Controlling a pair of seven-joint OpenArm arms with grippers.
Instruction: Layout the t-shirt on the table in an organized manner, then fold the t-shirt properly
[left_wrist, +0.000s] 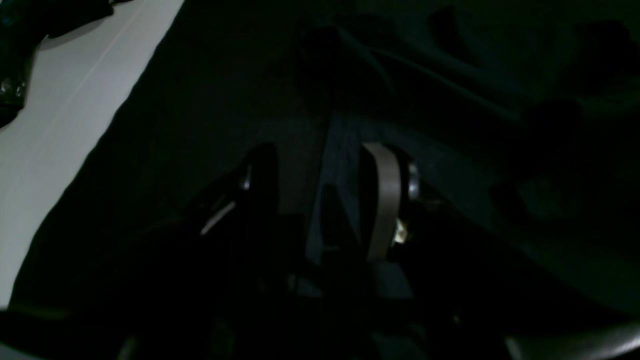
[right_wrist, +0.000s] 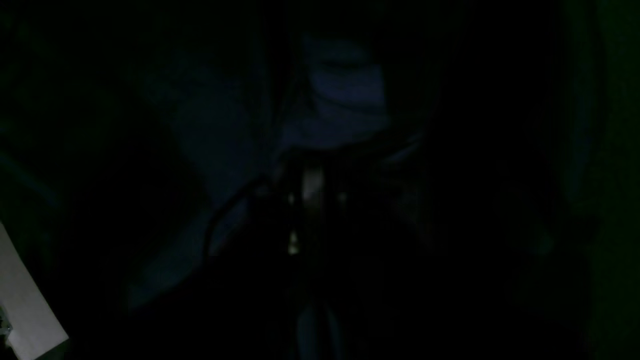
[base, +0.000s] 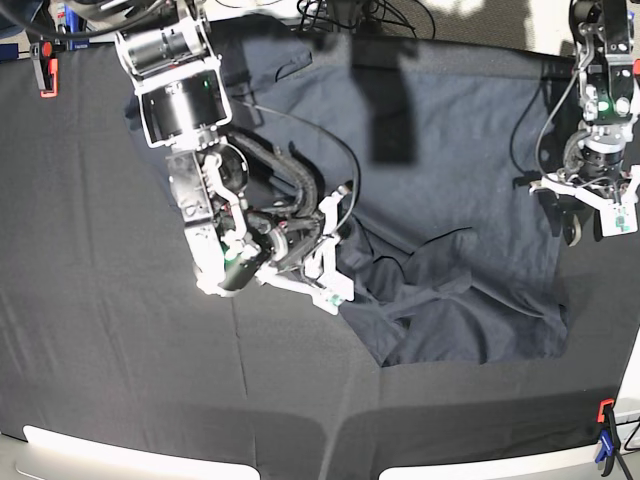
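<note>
The dark navy t-shirt lies spread over the right half of the table, bunched into folds near its middle. My right gripper sits at the left edge of that bunch, its fingers pressed together on the fabric. In the dim right wrist view the right gripper is closed, with blue t-shirt cloth gathered just ahead of it. My left gripper hangs open over the shirt's right edge. In the left wrist view the left gripper stands apart above the t-shirt, holding nothing.
A red clamp grips the far left corner and a blue and red clamp the near right corner. Cables lie beyond the far edge. A pale table edge runs along the front.
</note>
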